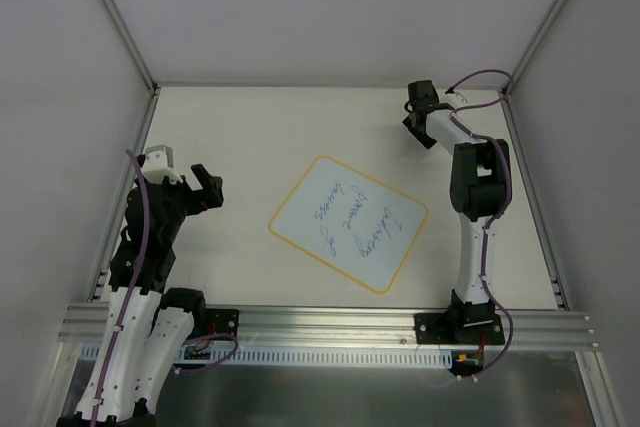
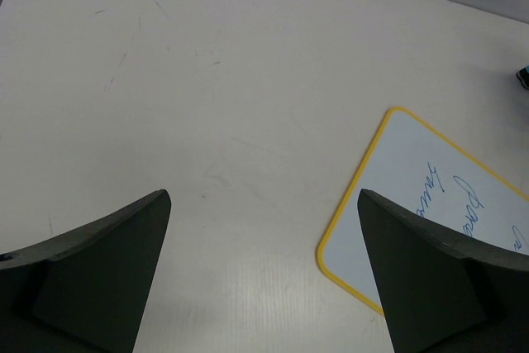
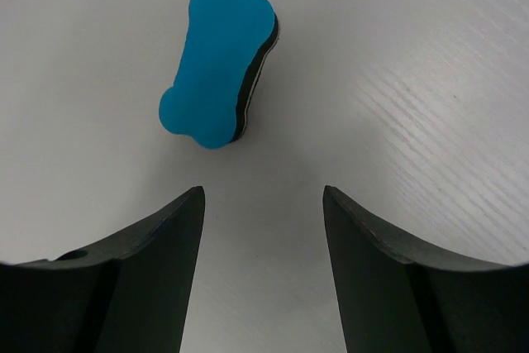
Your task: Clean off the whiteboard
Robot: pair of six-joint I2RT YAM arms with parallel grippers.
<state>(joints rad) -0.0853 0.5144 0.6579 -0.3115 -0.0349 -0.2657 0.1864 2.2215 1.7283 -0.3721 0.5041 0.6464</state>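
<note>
The whiteboard lies flat mid-table, pale with a yellow border and blue handwriting. Its near corner shows in the left wrist view. A blue bone-shaped eraser with a black underside lies on the table just ahead of my right gripper, slightly to its left. That gripper is open and empty, at the far right of the table, beyond the board. The eraser does not show in the top view. My left gripper is open and empty above bare table left of the board, as its wrist view shows.
An aluminium rail runs along the table's near edge, and slanted frame posts bound the sides. White walls enclose the table. A sliver of cyan shows at the right edge of the left wrist view.
</note>
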